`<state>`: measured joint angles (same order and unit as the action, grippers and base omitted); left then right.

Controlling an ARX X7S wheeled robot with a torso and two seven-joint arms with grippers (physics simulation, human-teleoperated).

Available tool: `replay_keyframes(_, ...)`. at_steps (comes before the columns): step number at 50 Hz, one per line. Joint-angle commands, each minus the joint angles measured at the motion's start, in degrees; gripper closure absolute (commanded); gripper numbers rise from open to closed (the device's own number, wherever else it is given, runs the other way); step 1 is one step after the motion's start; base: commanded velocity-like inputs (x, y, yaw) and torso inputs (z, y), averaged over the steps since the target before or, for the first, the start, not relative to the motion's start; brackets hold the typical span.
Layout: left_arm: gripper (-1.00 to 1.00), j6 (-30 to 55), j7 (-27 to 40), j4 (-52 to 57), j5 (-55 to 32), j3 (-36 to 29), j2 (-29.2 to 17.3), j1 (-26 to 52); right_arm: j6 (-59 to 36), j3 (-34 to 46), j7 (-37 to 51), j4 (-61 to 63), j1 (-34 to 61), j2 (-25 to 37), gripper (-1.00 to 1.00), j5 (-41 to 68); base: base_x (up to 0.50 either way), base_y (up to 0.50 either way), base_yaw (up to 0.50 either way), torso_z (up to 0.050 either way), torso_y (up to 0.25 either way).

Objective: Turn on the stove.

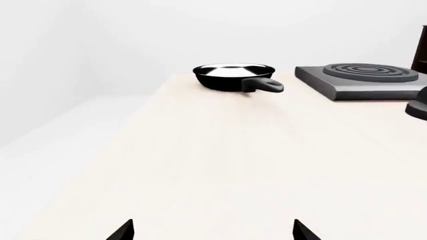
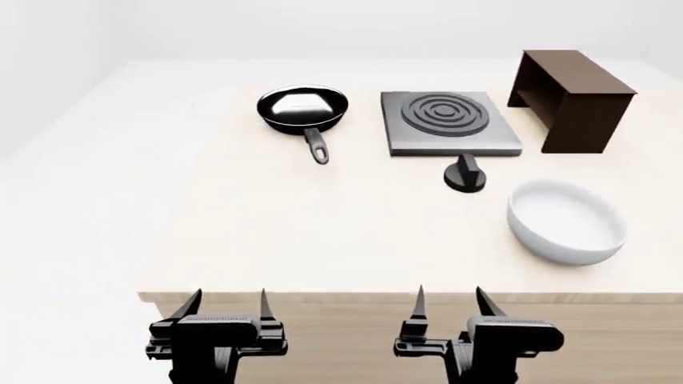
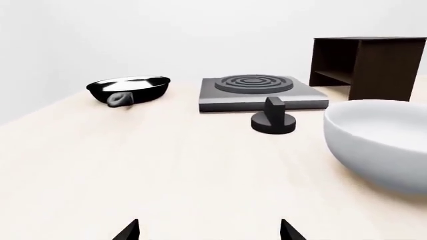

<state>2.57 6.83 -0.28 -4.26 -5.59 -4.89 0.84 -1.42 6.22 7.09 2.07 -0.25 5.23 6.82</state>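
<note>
The stove is a flat grey square slab with concentric burner rings, at the back of the table right of centre. It also shows in the left wrist view and the right wrist view. Its small black round knob stands apart just in front of the slab, and shows in the right wrist view. My left gripper and right gripper are both open and empty at the table's front edge, far from the knob. Only their fingertips show in the wrist views.
A black frying pan with its handle toward me sits left of the stove. A white bowl stands at the right front of the knob. A dark brown wooden box-shelf stands at the back right. The light wooden table fills the view.
</note>
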Motion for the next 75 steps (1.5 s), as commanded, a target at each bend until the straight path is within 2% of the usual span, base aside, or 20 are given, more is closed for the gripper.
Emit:
replay_keyframes(1,-1.0,0.2,0.4,0.2,-0.3,-0.2,-0.3,0.0,2.6,0.6,-1.0,-0.9,-0.3,0.6,-1.0,0.3,0.5,0.0,0.0,0.0,0.0)
replay_keyframes(34,-1.0,-0.1,2.4,0.3,-2.2,-2.4,-2.1,0.2,2.2,2.9,1.8,-1.2,0.1,2.0,-1.0,0.6,0.49,0.0,0.0,0.0,0.0)
replay_keyframes(56,-1.0,-0.1,3.4,0.3,-3.1,-3.4,-2.9,0.3,1.9,3.7,3.2,-0.3,-0.1,2.9,-1.0,1.5,0.02,0.0,0.0,0.0,0.0)
replay_keyframes(62,-1.0,-0.3,3.6,0.1,-3.4,-3.6,-3.1,0.4,-1.5,4.0,4.4,4.1,0.6,3.3,-1.0,1.4,0.0,0.0,0.0,0.0,0.0)
replay_keyframes(75,-1.0,-0.7,4.0,-0.3,-4.1,-4.1,-3.5,0.6,-5.0,4.5,6.8,-1.6,9.3,2.2,-1.0,0.1,0.0,0.0,0.0,0.0,0.0)
